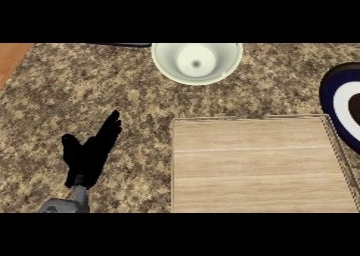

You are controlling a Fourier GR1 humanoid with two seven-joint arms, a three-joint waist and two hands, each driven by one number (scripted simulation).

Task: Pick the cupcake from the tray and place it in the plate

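A light wooden tray lies on the counter at the centre right, and nothing shows on its surface. A dark blue plate with a white ring is cut off by the right edge. Its middle holds a dark brown patch; I cannot tell whether that is the cupcake. My left hand rests open on the left, fingers pointing up, well apart from the tray. My right hand is out of view.
A white bowl stands at the back, just beyond the tray's far left corner. The granite counter ends at a wooden strip in the far left corner.
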